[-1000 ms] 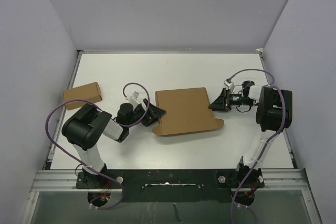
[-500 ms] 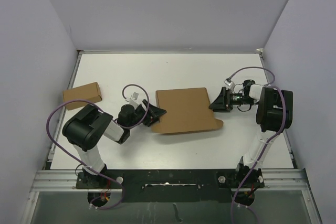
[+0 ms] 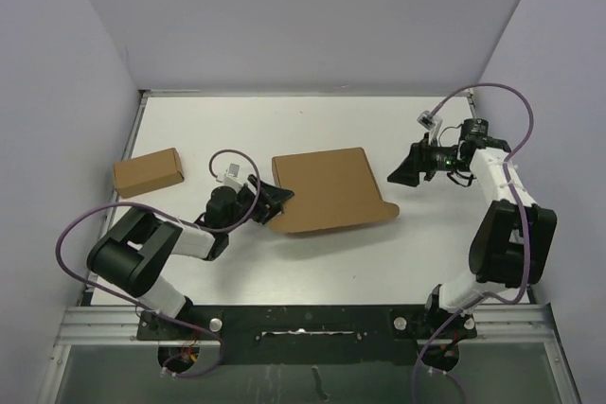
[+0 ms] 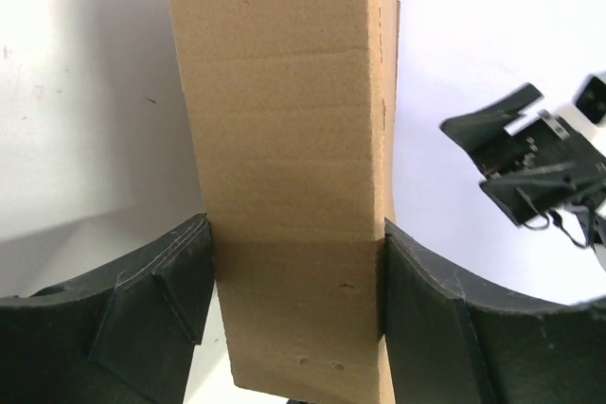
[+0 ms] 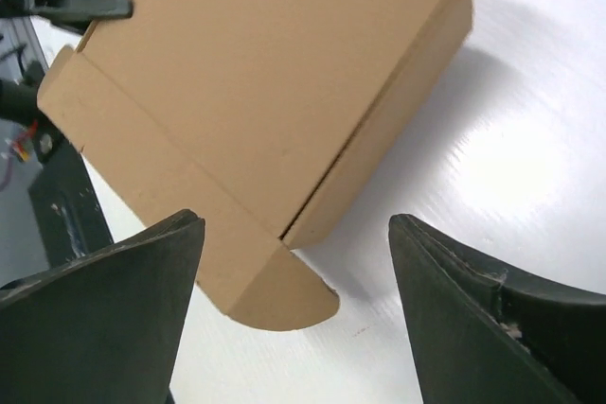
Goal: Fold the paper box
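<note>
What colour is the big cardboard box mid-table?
Plain brown, the large cardboard mailer box; clearest in the right wrist view.

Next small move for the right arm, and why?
Probably bring the right gripper in to the paper box's untucked flap: its jaws stand open, clear of the box, while the left gripper clamps the opposite edge.

The paper box (image 3: 327, 188), plain brown and folded shut, is held up at its left end by the left gripper, one rounded flap jutting out.
</note>
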### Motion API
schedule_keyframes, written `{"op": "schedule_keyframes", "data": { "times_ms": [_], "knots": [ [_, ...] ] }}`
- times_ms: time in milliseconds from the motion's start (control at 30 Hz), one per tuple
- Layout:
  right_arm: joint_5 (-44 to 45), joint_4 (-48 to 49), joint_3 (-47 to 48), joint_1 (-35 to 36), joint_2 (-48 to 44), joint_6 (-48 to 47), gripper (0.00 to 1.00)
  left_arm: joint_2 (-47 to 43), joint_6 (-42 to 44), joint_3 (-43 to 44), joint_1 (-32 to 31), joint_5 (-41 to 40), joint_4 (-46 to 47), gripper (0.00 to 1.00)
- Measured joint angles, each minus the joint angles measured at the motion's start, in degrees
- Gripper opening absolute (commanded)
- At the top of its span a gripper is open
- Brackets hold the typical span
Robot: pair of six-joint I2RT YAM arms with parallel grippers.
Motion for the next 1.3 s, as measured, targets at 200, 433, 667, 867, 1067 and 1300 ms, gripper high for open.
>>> {"op": "schedule_keyframes", "data": {
  "times_ms": [200, 433, 667, 867, 1067, 1300],
  "knots": [
    [2.5, -0.3, -1.4, 9.3, -12.2, -11.2, 0.98, -2.8, -3.5, 0.4, 0.6, -0.6, -7.2, 0.51],
    [5.7, 2.3, -8.0, 23.5, -26.5, -28.2, 0.98, -7.8, -8.2, 3.5, 0.7, -1.4, -18.9, 0.52],
    [18.4, 4.2, -8.9, 35.6, -23.7, -36.8, 0.98, -11.8, -11.6, 7.3, 1.2, -2.0, -30.7, 0.52],
    [28.0, 8.9, -12.0, 41.5, -22.9, -39.1, 0.98, -13.5, -14.4, 9.2, 2.0, -1.9, -36.4, 0.52],
    [35.8, 17.1, -17.7, 45.1, -22.8, -39.0, 0.98, -14.4, -16.6, 10.1, 2.7, -1.7, -39.3, 0.52],
    [43.5, 29.1, -23.8, 47.9, -22.7, -39.0, 1.00, -16.0, -17.9, 10.8, 3.0, -1.9, -42.6, 0.53]
  ]
}}
